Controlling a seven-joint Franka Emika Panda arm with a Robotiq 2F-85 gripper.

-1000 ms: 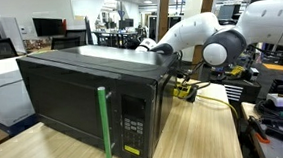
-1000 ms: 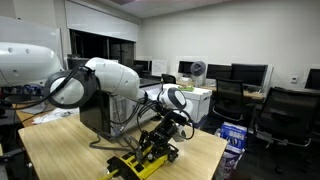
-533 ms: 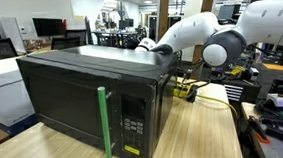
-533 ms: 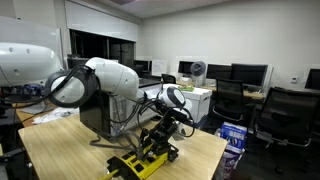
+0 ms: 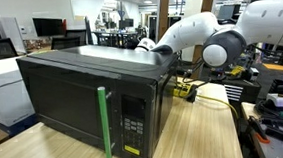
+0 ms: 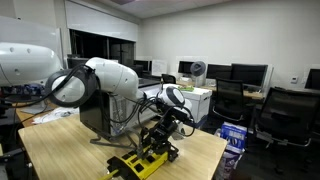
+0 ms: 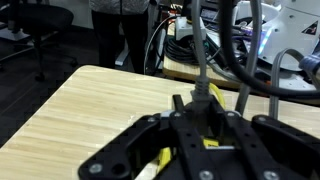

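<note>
1. Gripper [image 6: 158,138] hung low over the wooden table [image 6: 60,150], jaws partly closed; they likely pinched something.
2. Yellow-and-black power strip lay on the table directly below the gripper.
3. Microwave [image 5: 82,93] stood just beside, door shut; the power strip sat past its far right corner.
</note>
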